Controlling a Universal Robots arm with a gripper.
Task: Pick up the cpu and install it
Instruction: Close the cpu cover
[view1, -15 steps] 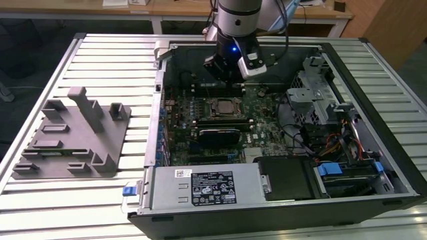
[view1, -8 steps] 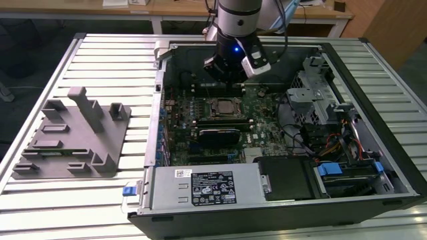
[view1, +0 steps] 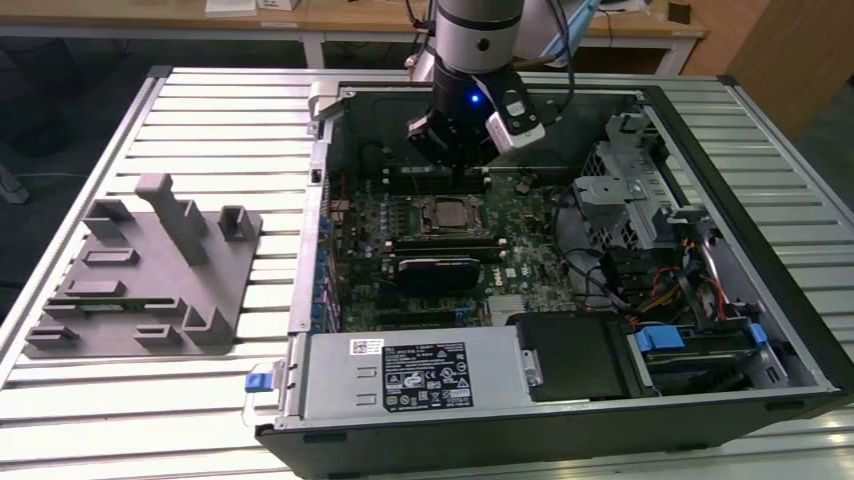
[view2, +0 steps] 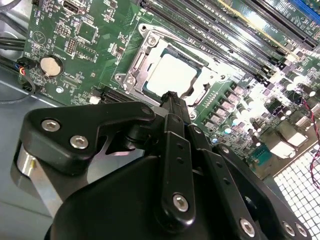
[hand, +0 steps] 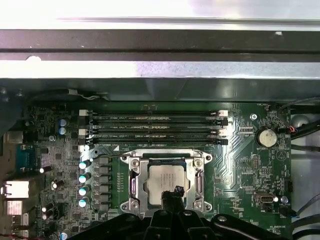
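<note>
Second wrist view: closed gripper (view2: 172, 96) at cpu (view2: 168, 73) edge, socket frame (view2: 134, 61) around.

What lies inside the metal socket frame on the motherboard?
The cpu, silver top up, lies inside the socket frame. The claw covers one edge; what is beneath the cpu is hidden.

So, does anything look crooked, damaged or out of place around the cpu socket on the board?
Nothing stands out. In the first wrist view the cpu lies flat inside its metal socket frame, with its edges parallel to the frame. The gripper hangs above the board, close to one edge of the cpu.
</note>
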